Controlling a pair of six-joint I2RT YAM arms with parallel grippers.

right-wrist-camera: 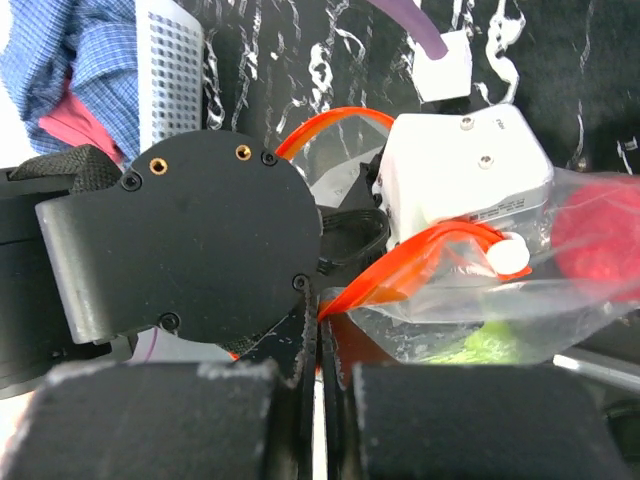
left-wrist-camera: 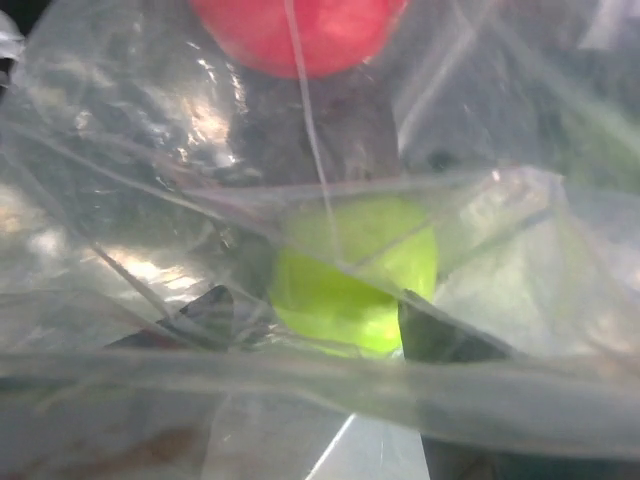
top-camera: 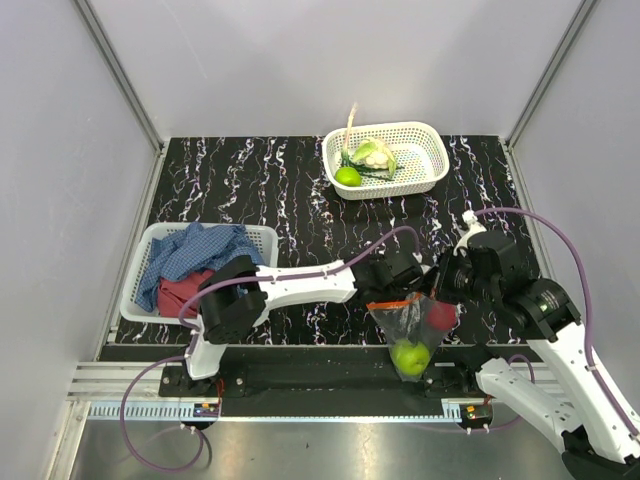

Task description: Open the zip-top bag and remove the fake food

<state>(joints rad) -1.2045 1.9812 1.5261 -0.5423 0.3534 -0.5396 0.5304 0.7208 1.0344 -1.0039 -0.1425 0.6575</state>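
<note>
We see a black counter [top-camera: 250,180] veined with white, closed in by pale grey walls [top-camera: 300,60] on three sides, with an aluminium rail [top-camera: 300,405] along the near edge where both arms are bolted. At the far side sits a white perforated basket [top-camera: 390,128] holding a lime-green fruit [top-camera: 347,176], a pale cabbage-like piece [top-camera: 372,153] and a green onion [top-camera: 351,122] whose stalk rises above the rim. Near the left wall a second white basket [top-camera: 258,230] carries a blue checked cloth [top-camera: 195,250] over a red cloth [top-camera: 185,292]. The zip-top bag [top-camera: 405,330] hangs over the near edge of the counter, right of centre, between the two arms, with another lime-green fruit [left-wrist-camera: 350,290] low inside it and a red piece [left-wrist-camera: 300,30] higher up. The left arm reaches across the counter, and its left hand [top-camera: 400,285] is at the bag's mouth. Crinkled plastic fills its wrist view, but that hand is mostly open. The right hand [right-wrist-camera: 320,365] has its pads pressed almost together, pinching the bag just where the orange-red zip strip [right-wrist-camera: 440,240] runs down to them. The strip loops around the left hand's white housing.
</note>
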